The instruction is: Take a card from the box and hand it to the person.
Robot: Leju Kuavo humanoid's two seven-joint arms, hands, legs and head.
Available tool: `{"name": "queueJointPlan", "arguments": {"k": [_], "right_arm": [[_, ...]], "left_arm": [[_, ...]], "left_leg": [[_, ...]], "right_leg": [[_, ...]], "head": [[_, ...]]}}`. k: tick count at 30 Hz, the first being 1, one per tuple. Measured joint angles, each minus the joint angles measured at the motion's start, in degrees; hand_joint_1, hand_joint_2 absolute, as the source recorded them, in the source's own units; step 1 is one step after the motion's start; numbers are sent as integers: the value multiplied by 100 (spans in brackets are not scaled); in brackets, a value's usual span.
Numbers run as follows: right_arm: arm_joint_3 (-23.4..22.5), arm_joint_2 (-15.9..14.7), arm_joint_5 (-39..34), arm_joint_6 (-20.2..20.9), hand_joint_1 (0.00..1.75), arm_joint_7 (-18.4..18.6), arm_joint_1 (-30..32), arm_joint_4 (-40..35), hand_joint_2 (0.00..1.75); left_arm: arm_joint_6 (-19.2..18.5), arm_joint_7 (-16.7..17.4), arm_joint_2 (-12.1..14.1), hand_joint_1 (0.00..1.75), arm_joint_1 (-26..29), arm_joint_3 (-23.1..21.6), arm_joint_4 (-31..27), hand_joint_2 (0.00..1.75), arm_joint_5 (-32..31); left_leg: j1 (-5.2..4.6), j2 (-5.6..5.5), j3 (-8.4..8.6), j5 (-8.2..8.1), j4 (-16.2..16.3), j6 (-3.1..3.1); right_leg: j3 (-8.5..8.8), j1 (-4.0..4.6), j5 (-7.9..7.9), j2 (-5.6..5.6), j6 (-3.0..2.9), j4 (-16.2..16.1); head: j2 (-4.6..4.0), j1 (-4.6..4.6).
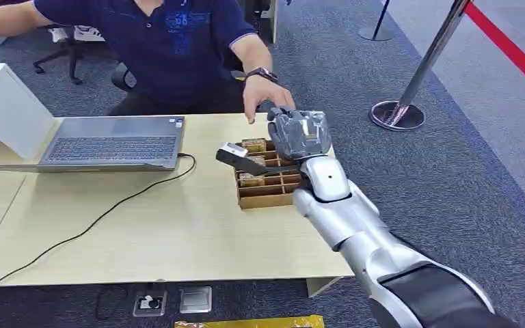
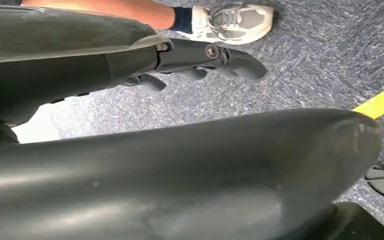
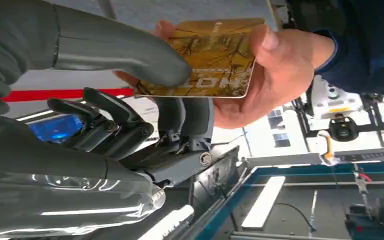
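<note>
- The card (image 3: 205,60) is pinched by the right hand (image 3: 145,100) between thumb and fingers, above the box (image 1: 266,179)
- Its far edge is also gripped by the person's hand (image 3: 270,75), reaching in from 12 o'clock
- It is judged thin, light, stiff and slick; edges are best held
- The left hand (image 2: 200,62) hangs loose, holding nothing

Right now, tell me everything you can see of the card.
The card is a thin, flat rectangle with rounded corners, gold with a dark branching pattern and pale lettering along one long edge; it looks like glossy plastic. In the right wrist view it is pinched between the thumb and fingers of the right robot hand at one end, while the person's hand grips the other end, thumb on its face. It is held in the air, off the table.
</note>
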Motion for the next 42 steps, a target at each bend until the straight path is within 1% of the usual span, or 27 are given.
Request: {"name": "queueJointPlan", "arguments": {"k": [3, 4, 5, 10, 12, 13, 14, 15, 16, 17, 18, 19, 21, 23, 25, 26, 27, 28, 31, 32, 34, 36, 38, 42], "right_arm": [[-77, 0, 22, 0, 175, 2, 22, 35, 175], [-103, 0, 31, 0, 110, 4, 27, 42, 175], [-114, 0, 35, 0, 0, 9, 27, 50, 175], [-190, 7, 61, 0, 0, 2, 29, 133, 175], [-256, 7, -136, 0, 0, -151, 42, 138, 175], [-295, 5, -329, 0, 0, -301, 60, 136, 175], [-348, 4, -574, -2, 0, -501, 101, 107, 175], [-427, 4, -954, -4, 0, -792, 178, 37, 175], [-507, 0, -1573, 0, 0, -1217, 272, -58, 175], [-571, -22, -2208, 22, 0, -1562, 389, -184, 175], [-595, -79, -2754, 61, 0, -1760, 541, -383, 175], [-592, -166, -3294, 173, 0, -1856, 713, -654, 175], [-614, -389, -4429, 582, 0, -2088, 1131, -1289, 175], [-702, -641, -5556, 1140, 0, -2370, 1618, -1999, 175], [-857, -875, -6491, 1724, 0, -2652, 2126, -2650, 175], [-972, -989, -7185, 2142, 0, -2808, 2374, -2966, 175], [-1096, -1073, -7711, 2451, 0, -2927, 2617, -3245, 175], [-1253, -1156, -8082, 2667, 0, -3008, 2837, -3520, 175], [-1684, -1325, -8748, 3124, 0, -3169, 3409, -4162, 175], [-1853, -1383, -8941, 3299, 0, -3239, 3622, -4387, 175], [-2197, -1425, -9117, 3589, 0, -3322, 3974, -4724, 175], [-2484, -1445, -9318, 3848, 0, -3274, 4168, -4906, 175], [-2796, -1445, -9504, 4201, 0, -3178, 4328, -4994, 175], [-3259, -1445, -9424, 4328, 0, -3086, 4458, -4985, 175]], "left_arm": [[0, 0, 0, 0, -2, -37, 0, 0, -53], [0, -4, 0, 0, -2, -42, 0, 0, -59], [2, -4, 0, 0, -1, -44, 0, 0, -61], [-4, -46, 2, 0, -4, -55, 0, 0, -112], [-20, -48, 2, 0, -2, -61, 0, 0, -114], [-20, -50, 2, 0, -2, -61, 0, 0, -114], [-20, -50, 2, 0, -2, -61, 0, 0, -114], [-20, -50, 2, 0, 1, -61, 0, 0, -112], [-20, -50, 2, 0, 11, -61, 0, 0, -97], [-17, -52, 2, 0, 32, -61, 0, 0, -70], [-2, -63, 4, 0, 58, -59, 0, 0, -57], [9, -79, 7, 0, 90, -59, 0, 0, -46], [31, -123, 11, 0, 161, -55, 0, 0, -13], [53, -175, 18, 0, 228, -39, 0, 0, 17], [70, -199, 17, 0, 281, -26, 0, 0, 54], [77, -201, 20, 0, 303, -15, 0, 0, 76], [83, -208, 20, 0, 324, -2, 0, 0, 81], [90, -214, 22, 0, 343, 15, 0, 0, 94], [90, -214, 26, 0, 386, 35, 0, 0, 129], [83, -212, 26, 0, 397, 46, 0, 0, 131], [81, -203, 33, 0, 419, 79, 0, 0, 131], [85, -186, 35, 0, 419, 100, 0, 0, 137], [92, -162, 37, 0, 411, 118, 0, 0, 146], [90, -155, 39, 0, 412, 125, 0, 0, 146]], "left_leg": [[0, 0, 0, 0, 0, 0], [0, 0, -1, 0, 1, 0], [0, 0, -1, 0, 1, 0], [0, 0, -3, 0, 0, -1], [0, 0, -3, 0, 0, -1], [0, 0, -2, 0, 0, -1], [0, 0, -1, 0, 0, -1], [0, 0, -1, 0, 0, 0], [0, -1, -1, 0, 0, 0], [0, -1, -1, 0, 0, 0], [0, -2, -1, 0, 1, 0], [0, -3, -2, -1, 1, 0], [0, -5, -4, -2, 1, 1], [0, -7, -10, -6, 2, 6], [-1, -7, -14, -8, 2, 7], [-1, -7, -15, -10, 2, 6], [-1, -8, -15, -11, 2, 7], [-1, -8, -17, -12, 1, 6], [0, -8, -15, -13, 1, 5], [0, -9, -15, -13, 1, 5], [-1, -5, -15, -13, -1, 5], [0, -1, -12, -13, -1, 4], [-1, -3, -8, -13, -1, 5], [-1, -1, -7, -13, 0, 5]], "right_leg": [[0, 0, 0, 0, 0, 0], [0, 0, 0, 0, 0, 0], [-1, 0, 0, 0, 0, 0], [-5, 0, 0, 0, -1, 0], [-5, 0, 0, 0, -1, 0], [-4, 0, 0, 0, -1, 0], [-4, 0, 0, 0, -1, 0], [-3, 0, 0, 0, 0, 0], [-3, 0, 0, 0, 0, -1], [-2, 0, -1, 0, 0, -1], [-2, 0, -1, -1, 0, -2], [-3, -1, -1, -2, 0, -3], [-2, -1, -2, -4, 2, -8], [-5, -1, -3, -7, 3, -11], [-9, -1, -3, -6, 3, -13], [-11, -1, -3, -5, 3, -13], [-11, -1, -4, -6, 5, -14], [-11, -1, -5, -6, 5, -14], [-10, -1, -7, -6, 6, -14], [-10, -1, -8, -8, 5, -14], [-12, -1, -7, -4, 5, -13], [-11, -1, -7, -1, 4, -14], [-6, -1, -7, -4, 5, -14], [-6, -1, -7, -2, 5, -14]], "head": [[2, -4], [2, 0], [2, 2], [2, -4], [0, -7], [0, -9], [2, -7], [2, -7], [2, -7], [0, -4], [2, -9], [2, -7], [0, -4], [2, 11], [2, 15], [0, 13], [2, 11], [2, 9], [2, -13], [0, -2], [2, 2], [0, -9], [2, 0], [0, 2]]}}
